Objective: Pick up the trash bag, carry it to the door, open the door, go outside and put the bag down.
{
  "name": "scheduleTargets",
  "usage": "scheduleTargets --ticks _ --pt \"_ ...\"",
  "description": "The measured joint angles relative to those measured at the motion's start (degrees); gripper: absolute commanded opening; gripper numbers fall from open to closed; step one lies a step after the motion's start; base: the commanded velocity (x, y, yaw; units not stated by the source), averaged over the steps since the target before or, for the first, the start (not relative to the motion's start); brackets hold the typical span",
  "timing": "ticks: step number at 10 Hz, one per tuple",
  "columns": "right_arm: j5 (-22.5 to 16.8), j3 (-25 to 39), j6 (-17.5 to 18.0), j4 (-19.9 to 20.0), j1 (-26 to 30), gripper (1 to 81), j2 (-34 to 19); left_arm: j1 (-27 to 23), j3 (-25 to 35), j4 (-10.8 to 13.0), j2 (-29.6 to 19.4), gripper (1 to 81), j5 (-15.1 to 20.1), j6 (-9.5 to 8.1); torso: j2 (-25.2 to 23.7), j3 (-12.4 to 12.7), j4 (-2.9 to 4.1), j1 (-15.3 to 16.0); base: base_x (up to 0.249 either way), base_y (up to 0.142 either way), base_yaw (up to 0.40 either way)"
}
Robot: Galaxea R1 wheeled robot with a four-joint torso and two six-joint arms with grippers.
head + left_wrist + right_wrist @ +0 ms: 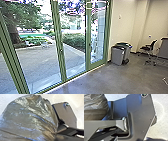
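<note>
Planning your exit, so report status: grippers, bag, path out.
Grip unconfirmed, left and right. Trash bag bulging, large in the left wrist view. Green-framed glass between robot and paved ground; bins by the wall, right of it.

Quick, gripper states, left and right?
Left gripper: can't tell if open or closed; trash bag shows large in its wrist view.
Right gripper: can't tell either; part of the bag shows in its view.

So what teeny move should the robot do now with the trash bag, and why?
Perhaps roll slightly nearer the green-framed glass doors: they look shut, the paved yard lies beyond them, and the trash bag is right by the robot's own dark plate.
</note>
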Motion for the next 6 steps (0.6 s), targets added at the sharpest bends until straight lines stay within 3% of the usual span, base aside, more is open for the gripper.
scheduleTargets --ticks 6 --pt "0.05 -0.04 0.00 -0.05 -0.11 81.1 0.01 0.00 0.00 0.00 0.00 1.0 0.00 0.00 0.00 0.00 0.00 -0.02 0.136 -0.076 0.000"
